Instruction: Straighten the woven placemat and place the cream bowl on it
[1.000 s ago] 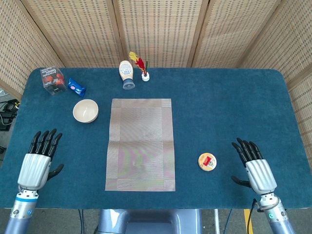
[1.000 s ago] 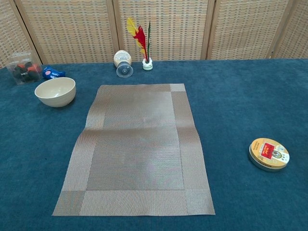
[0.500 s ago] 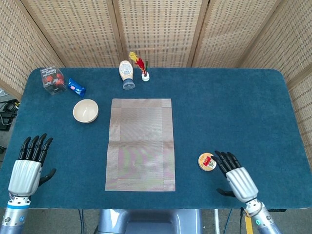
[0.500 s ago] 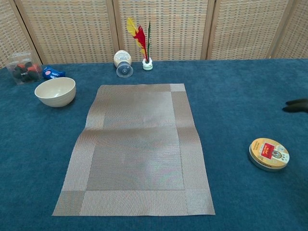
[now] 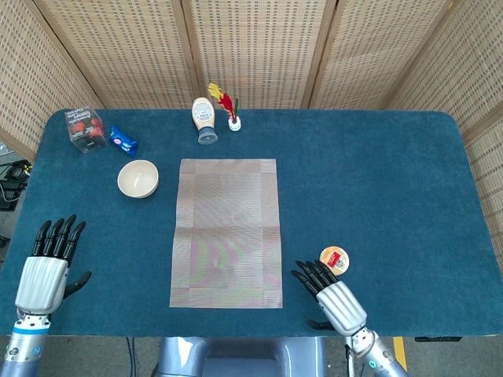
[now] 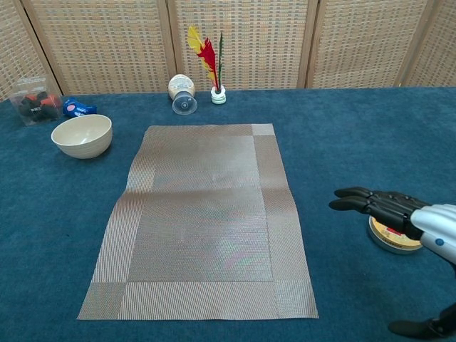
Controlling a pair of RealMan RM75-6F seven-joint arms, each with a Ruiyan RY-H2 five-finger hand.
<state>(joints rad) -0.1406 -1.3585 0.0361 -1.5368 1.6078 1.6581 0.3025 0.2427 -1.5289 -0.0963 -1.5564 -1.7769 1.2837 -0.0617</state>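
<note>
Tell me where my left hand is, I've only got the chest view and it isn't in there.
Observer: The left hand is at the near left corner of the table, fingers apart, holding nothing.
Operator: How does it sit relative to the cream bowl?
Observer: The cream bowl is farther up the table and somewhat to the right of that hand, well apart from it.
Operator: Is my right hand covering the tin?
Observer: In the head view, no. The right hand is beside the round tin, on its near side toward the woven placemat.
</note>
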